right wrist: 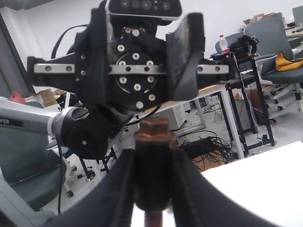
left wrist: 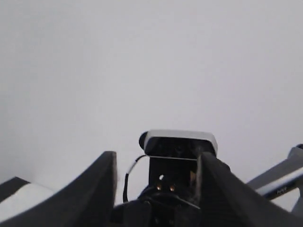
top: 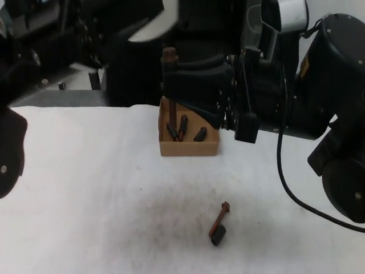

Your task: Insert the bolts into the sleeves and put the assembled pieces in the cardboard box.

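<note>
Pinching a sleeved bolt [right wrist: 152,135] upright, the right gripper [top: 170,71] hangs above the far left corner of the cardboard box [top: 188,149]. The left gripper [left wrist: 156,158] stands spread apart. A loose bolt and a separate sleeve lie nearer, toward the right of the box.

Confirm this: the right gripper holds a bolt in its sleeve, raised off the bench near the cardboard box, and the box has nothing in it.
One part is wrong. The cardboard box is not empty: the high view shows three dark pieces lying in it. The rest stands: the right gripper holds a bolt in its sleeve, raised off the bench near the box.
</note>
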Motion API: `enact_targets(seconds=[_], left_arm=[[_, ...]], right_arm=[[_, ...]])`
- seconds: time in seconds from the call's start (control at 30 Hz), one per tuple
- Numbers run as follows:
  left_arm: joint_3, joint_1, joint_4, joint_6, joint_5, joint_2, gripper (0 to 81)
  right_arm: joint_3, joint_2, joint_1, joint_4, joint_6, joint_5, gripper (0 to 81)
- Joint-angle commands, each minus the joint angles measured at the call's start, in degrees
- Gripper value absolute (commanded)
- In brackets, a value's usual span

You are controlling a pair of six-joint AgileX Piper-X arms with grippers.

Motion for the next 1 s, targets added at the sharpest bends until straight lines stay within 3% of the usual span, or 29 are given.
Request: enact_targets(seconds=[0.0,0.03,0.13,0.23,0.37,0.5,0.73,0.97], left_arm=[[0.02,0.84,-1.88,0.48,-3.33,-0.88,47.8],[0.02,1.14,-1.88,0.48,-4.16,-0.88,45.9],[0.02,1.91,-1.88,0.64,-6.04,-0.88,26.6],[0.02,2.94,-1.88,1.35,-7.63,-0.88,0.2],[0.02,4.05,-0.85,4.41,-7.61,-0.88,0.3],[0.02,5.04,5.41,7.81,-8.26,-0.88,0.3],[0.02,5.10,24.49,9.98,-18.02,-0.99,0.3],[0.02,5.10,35.75,12.93,-19.59,-1.27,0.3]], right_arm=[[-0.89,-1.11,0.04,-0.58,-0.31,0.24,0.8],[-0.89,-1.11,0.04,-0.58,-0.52,1.59,0.8],[-0.89,-1.11,0.04,-0.58,-2.84,6.92,0.8],[-1.30,-1.11,-0.46,2.15,-2.97,13.24,0.8],[-5.41,-1.11,-1.47,18.61,-7.87,21.49,0.8],[-15.54,1.64,-3.01,45.44,-14.94,37.03,0.8],[-36.42,17.90,-7.64,67.54,-17.28,40.26,0.8],[-55.19,35.26,-9.43,77.51,-17.28,40.71,0.8]])
